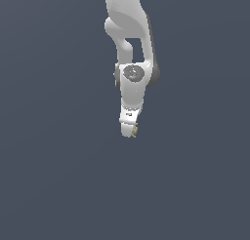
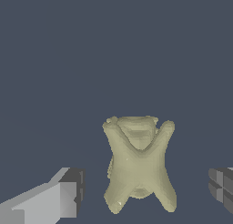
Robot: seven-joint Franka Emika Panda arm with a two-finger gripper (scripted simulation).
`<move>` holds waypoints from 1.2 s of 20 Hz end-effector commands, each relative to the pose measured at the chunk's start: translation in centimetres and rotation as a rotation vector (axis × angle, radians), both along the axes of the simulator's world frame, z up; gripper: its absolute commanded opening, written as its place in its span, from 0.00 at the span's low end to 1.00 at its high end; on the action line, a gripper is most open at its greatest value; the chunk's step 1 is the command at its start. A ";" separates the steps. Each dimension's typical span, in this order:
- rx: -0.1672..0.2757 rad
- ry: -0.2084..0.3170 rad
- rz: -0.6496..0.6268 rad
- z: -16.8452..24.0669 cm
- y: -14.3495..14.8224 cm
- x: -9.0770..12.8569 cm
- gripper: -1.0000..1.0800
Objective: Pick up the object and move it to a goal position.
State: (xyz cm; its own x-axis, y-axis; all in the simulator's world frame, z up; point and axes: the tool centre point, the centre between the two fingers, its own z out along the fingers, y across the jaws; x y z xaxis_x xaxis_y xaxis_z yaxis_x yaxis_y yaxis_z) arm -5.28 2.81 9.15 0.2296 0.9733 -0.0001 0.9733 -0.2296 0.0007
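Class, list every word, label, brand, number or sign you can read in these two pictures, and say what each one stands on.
None: no readable text in either view. The object, the gripper and the arm carry no lettering, and the background is plain.

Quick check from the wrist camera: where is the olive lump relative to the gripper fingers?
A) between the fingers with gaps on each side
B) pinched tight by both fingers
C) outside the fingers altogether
A: the lump sits between the fingers, with bare background on both sides.
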 end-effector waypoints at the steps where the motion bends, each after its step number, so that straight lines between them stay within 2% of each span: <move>1: 0.000 0.001 0.001 -0.9 0.0 -0.1 0.96; 7: 0.000 0.001 0.004 -3.6 0.1 -0.1 0.96; 12: 0.000 0.001 0.004 -4.3 0.0 -0.1 0.96; 13: 0.000 0.001 0.004 -4.3 0.0 -0.1 0.00; 24: 0.000 -0.001 0.004 -4.2 0.0 0.0 0.00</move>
